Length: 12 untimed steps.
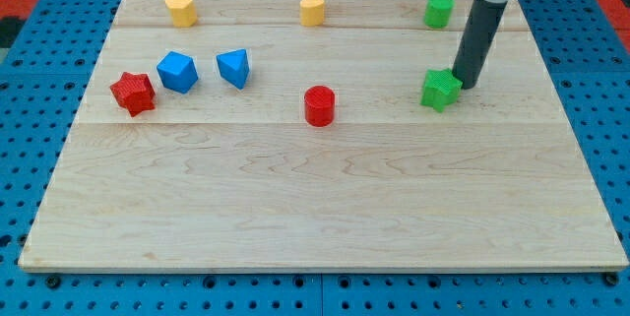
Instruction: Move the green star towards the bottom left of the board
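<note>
The green star (439,90) lies on the wooden board (325,208) at the view's right, in the upper half. My tip (465,85) is right beside the star's right edge, touching or nearly touching it. The dark rod rises from there to the view's top right.
A green cylinder (439,10) stands near the top right. A red cylinder (319,105) is at the middle. A yellow block (312,8) and a yellow hexagon (180,8) sit along the top. Two blue blocks (177,71) (234,66) and a red star (133,93) are at the left.
</note>
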{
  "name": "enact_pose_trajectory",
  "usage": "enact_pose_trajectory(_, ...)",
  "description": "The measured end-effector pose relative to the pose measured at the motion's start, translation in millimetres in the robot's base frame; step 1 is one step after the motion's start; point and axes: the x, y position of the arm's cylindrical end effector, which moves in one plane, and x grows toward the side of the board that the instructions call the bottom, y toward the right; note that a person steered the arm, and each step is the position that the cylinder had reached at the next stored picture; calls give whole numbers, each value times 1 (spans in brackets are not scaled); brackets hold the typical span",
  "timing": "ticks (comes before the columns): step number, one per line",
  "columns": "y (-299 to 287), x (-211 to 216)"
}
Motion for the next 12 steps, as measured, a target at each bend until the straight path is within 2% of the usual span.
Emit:
enact_pose_trajectory(1,-72,20)
enact_pose_trajectory(3,-114,-7)
enact_pose_trajectory(4,-140,35)
enact_pose_trajectory(5,-140,75)
enact_pose_trajectory(6,-134,89)
enact_pose_trajectory(7,-101,100)
enact_pose_trajectory(8,-124,121)
enact_pose_trajectory(9,-217,121)
enact_pose_trajectory(10,-212,139)
enact_pose_trajectory(11,-177,140)
enact_pose_trajectory(12,-178,168)
